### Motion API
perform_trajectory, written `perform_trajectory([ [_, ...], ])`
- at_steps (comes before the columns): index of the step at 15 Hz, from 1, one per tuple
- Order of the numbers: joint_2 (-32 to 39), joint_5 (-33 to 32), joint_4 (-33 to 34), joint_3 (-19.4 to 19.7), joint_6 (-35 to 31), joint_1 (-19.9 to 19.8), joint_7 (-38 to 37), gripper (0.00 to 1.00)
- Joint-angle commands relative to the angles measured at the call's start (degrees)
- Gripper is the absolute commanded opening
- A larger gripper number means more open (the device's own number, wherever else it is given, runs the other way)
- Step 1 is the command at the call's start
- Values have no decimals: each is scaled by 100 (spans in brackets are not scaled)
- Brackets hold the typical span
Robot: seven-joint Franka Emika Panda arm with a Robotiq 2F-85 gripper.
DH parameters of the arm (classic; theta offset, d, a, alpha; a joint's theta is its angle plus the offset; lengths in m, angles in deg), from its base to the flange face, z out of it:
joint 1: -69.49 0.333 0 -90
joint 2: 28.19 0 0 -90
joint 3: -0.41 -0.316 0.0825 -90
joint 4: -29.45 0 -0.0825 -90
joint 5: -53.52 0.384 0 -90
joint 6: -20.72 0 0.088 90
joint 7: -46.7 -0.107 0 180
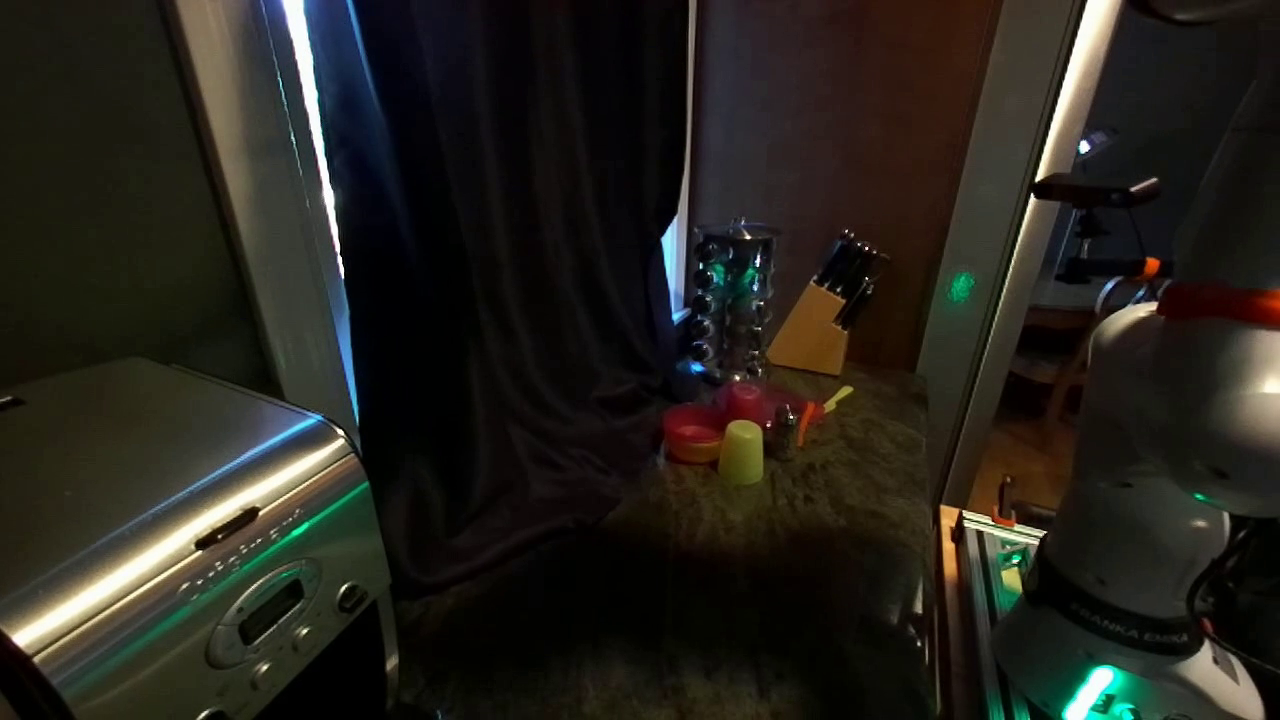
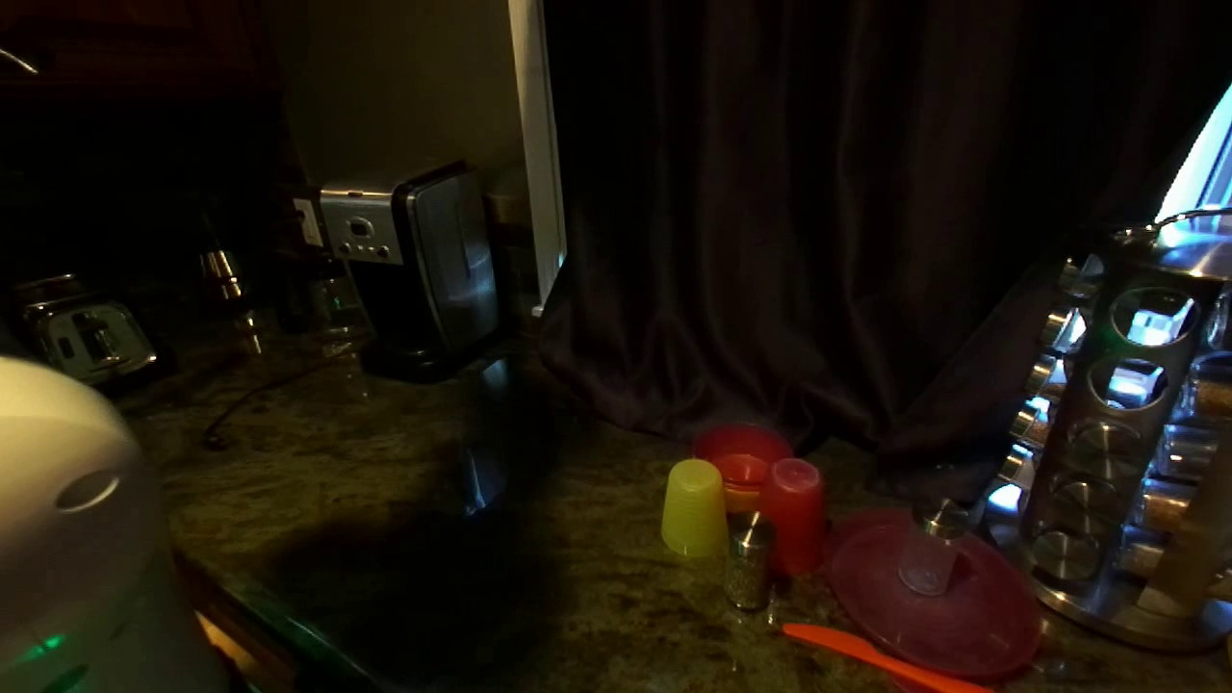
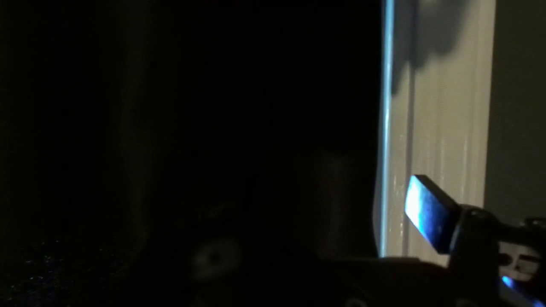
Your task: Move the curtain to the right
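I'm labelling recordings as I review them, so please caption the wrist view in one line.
Dark curtain beside a pale window frame, a blue-lit gripper finger in the foreground.

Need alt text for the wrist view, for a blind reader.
A dark curtain fills most of the dim view, with a pale window frame at right. One gripper finger, catching bluish light, shows before the frame; the other cannot be made out.
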Motion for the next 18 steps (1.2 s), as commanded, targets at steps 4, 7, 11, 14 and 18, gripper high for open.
perform_trajectory([
  [4,379,-649,292,-26,-169,-35,-503,34],
  [7,435,-547,419,44,-80,-90,-447,11],
  [11,392,-329,341,185,49,-195,-279,0],
  [14,339,-159,384,356,195,-345,-338,0],
  [18,303,102,747,778,353,-711,-574,0],
])
